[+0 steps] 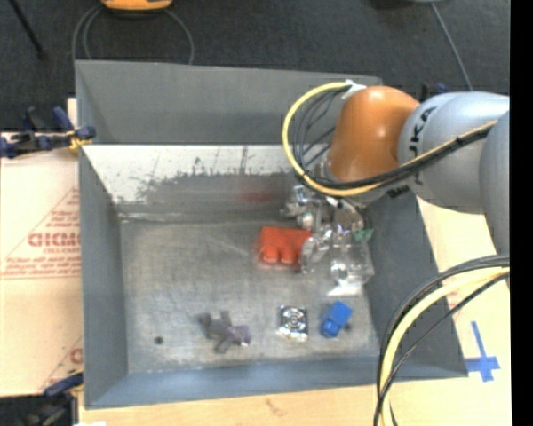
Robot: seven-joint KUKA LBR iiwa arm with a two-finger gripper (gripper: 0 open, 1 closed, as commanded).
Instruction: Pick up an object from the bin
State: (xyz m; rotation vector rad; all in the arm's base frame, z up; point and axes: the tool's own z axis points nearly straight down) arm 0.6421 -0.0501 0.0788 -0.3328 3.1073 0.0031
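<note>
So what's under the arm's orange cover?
The gripper hangs there, a red block just left of it. The bin floor directly beneath is covered, so anything lying there cannot be seen.

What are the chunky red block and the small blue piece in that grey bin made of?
The chunky red block looks like moulded plastic: even, saturated colour, matt surface, rounded lumps. The small blue piece also looks plastic, being uniformly coloured. The grey bin appears to be sheet metal, dull, with scratches on its back wall.

Arm from right, pincer down
</note>
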